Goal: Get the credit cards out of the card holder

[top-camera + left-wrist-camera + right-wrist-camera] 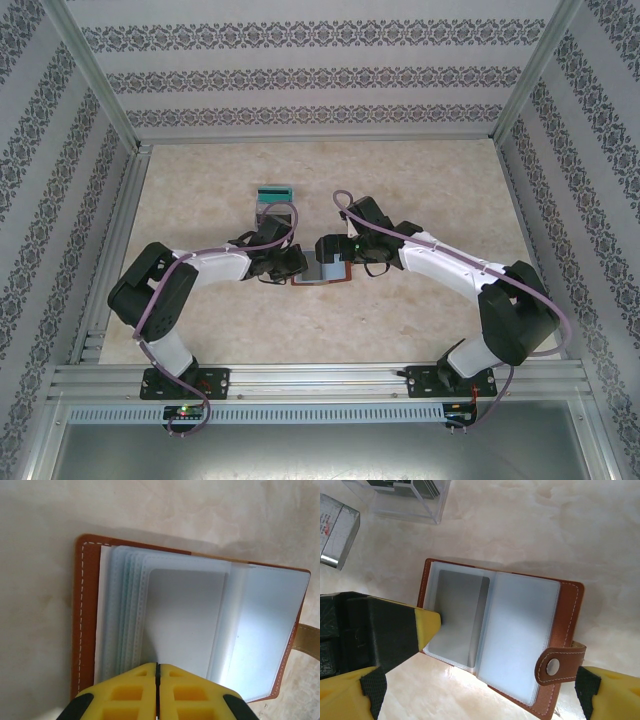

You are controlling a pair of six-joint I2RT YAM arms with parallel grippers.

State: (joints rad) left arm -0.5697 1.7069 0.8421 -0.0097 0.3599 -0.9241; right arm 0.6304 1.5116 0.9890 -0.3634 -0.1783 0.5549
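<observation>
Card holder (pixel 495 630) is lying open on the worktop (pixel 530 525) between your two arms, with its clear sleeves (pixel 125 620) facing up. Your left hand (pixel 157 666) is sitting closed at the sleeves' near edge; whether it is pinching a card cannot be told. Your right hand (pixel 477 695) is hovering wide open over the holder. Recommended: be pinning the leather cover (pixel 565 610) with the right hand while drawing the left straight along the pocket, not upward.

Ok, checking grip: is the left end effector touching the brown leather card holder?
Touching. Right wrist view: left end effector rests on the card holder.
</observation>
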